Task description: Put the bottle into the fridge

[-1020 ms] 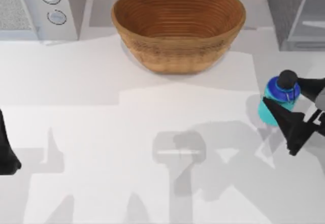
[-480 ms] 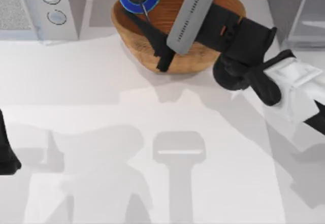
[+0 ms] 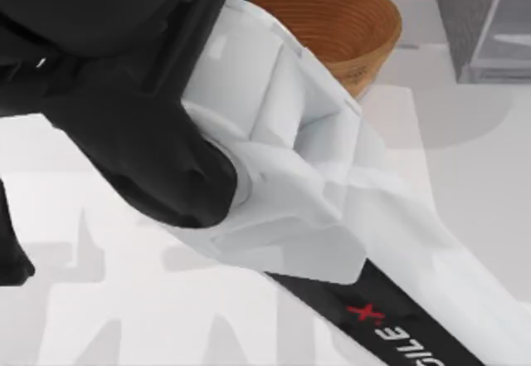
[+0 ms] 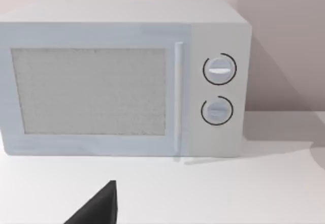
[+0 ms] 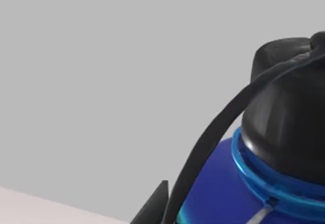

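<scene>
The right arm (image 3: 274,134) is reaching high over the table (image 3: 465,175), from the near right toward the far left, and it is covering the left part of the basket (image 3: 348,26). The right gripper (image 5: 155,206) is showing one dark tip just beside the bottle (image 5: 218,193). The bottle is standing out against the plain wall with the table low behind it, so I judge it is being held up in the air, the gripper closed narrow on its body. The contact itself is hidden.

The bottle is looking small, stiff and smooth. I am expecting it to be light, but the smooth round wall is probably slippery. The best place to hold is the straight body under the dark blue shoulder (image 5: 254,183). The black cap (image 5: 289,92) is narrower and rounded, so a grip there is risking a slip. The thin strap (image 5: 218,127) is soft and is hanging loose from the cap. It is no good for holding, and it is possibly catching on an edge when the bottle is going in.

The fridge (image 3: 481,26) is standing at the far right corner, well apart from where the arm is pointing. I cannot tell if its door is open.

The left arm (image 3: 10,250) is resting at the left edge of the table. The left gripper (image 4: 99,206) is facing the microwave (image 4: 122,76), and I cannot tell if it is wide or narrow.
</scene>
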You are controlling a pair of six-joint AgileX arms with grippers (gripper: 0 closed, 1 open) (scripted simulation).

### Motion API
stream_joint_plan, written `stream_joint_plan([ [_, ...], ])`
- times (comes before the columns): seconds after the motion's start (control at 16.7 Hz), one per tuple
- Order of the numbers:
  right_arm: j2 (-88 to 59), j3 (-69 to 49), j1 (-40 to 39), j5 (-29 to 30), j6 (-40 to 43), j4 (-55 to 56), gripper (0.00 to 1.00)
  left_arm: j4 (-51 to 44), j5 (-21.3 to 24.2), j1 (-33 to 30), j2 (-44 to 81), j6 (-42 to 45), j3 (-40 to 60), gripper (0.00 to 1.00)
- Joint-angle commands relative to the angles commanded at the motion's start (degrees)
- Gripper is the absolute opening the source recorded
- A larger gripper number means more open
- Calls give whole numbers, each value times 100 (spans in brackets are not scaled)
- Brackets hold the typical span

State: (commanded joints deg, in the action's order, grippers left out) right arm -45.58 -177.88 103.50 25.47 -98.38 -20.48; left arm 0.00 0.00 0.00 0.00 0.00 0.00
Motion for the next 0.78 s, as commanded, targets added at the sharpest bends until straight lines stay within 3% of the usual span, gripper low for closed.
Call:
stream_joint_plan([
  [0.48,1754,8559,-4605,-1110,4412,1076,1,0,0,0,0,0,0,100],
  [0.78,2889,12964,-7114,-1730,6794,1555,1,0,0,0,0,0,0,100],
])
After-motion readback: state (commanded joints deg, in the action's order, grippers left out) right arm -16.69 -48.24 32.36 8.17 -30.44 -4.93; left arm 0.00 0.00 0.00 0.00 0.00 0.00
